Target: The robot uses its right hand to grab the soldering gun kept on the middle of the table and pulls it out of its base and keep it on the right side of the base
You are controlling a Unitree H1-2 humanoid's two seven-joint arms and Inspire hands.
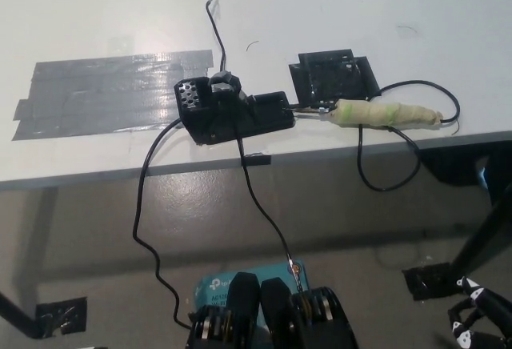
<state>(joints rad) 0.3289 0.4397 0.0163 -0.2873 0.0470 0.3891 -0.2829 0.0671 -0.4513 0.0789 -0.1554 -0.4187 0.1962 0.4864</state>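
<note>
The soldering gun, its handle wrapped in cream and green tape, lies flat on the white table near the front edge. Its metal tip points left and reaches the right end of the black base. Whether the tip is still inside the base I cannot tell. My black right hand hangs far below the table at the lower right corner, partly cut off, fingers apart and holding nothing. The left hand is out of view.
A black tape patch sits just behind the gun's tip. Grey tape strips cover the table's left part. Black cables drop from the base over the front edge, and the gun's cord loops below it.
</note>
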